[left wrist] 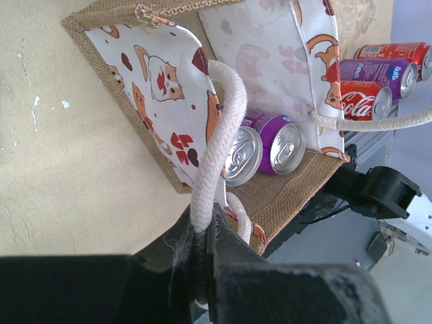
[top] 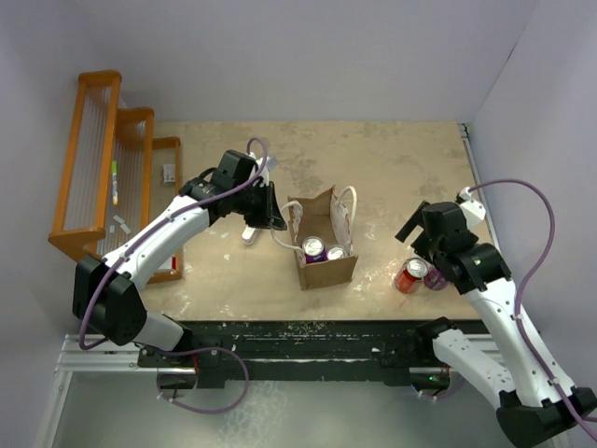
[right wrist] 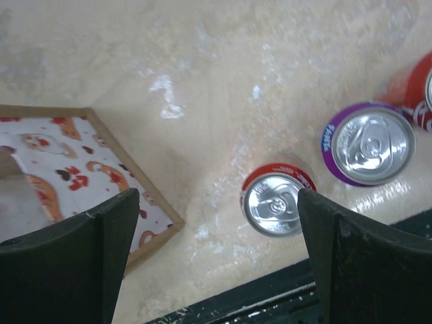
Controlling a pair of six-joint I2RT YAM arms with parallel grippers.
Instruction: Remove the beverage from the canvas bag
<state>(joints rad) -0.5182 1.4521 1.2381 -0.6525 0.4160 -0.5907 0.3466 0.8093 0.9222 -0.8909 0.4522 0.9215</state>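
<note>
**Bag mid-bench, cans inside and out**

The bag point(top: 326, 269) stands upright and open near the middle of the bench point(top: 392, 163), closer to the near edge. Two cans point(top: 314, 248) stand side by side inside it, tops up, one with a purple rim. The left gripper point(top: 273, 217) is at the bag's left side, where the left handle point(top: 281, 239) loops out. Right of the bag, close to the near edge, a red can point(top: 409, 276) stands under the right gripper point(top: 420, 250), with a purple can point(top: 436, 278) beside it and half hidden by the arm. A rack point(top: 98, 168) runs along the left edge.
</note>
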